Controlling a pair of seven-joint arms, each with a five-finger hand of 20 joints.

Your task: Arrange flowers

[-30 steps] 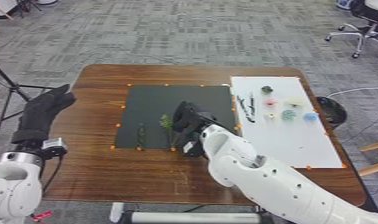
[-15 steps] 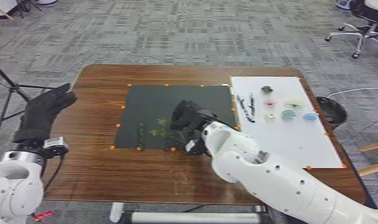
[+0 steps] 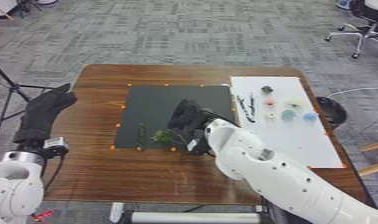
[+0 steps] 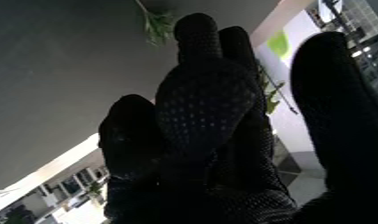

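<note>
In the head view, my right hand (image 3: 187,117) is over the lower right part of the black mat (image 3: 163,102), fingers mostly curled. A bushy green sprig (image 3: 162,136) is beside it, low on the mat, and a narrow green stem (image 3: 141,136) lies farther left. My left hand (image 3: 49,106) is raised past the table's left edge, fingers relaxed. From the right wrist view, my right hand (image 4: 208,107) has no stem visibly gripped; its fingers hide part of the scene. Green leaves (image 4: 157,27) show against the dark mat, and a leafy stem (image 4: 274,95) appears behind the fingers.
On the right, a white sheet (image 3: 296,145) holds dark stems (image 3: 248,107), a dark flower head (image 3: 266,89), a pink one (image 3: 271,101), a teal one (image 3: 288,115), a blue one (image 3: 311,116) and pale ones. Orange markers edge the mat and sheet.
The bushy sprig has gone from standing tall beside the right hand to a lower, rounder outline nearer the mat's front edge. My right hand has shifted slightly toward the far side; the left is unchanged.
</note>
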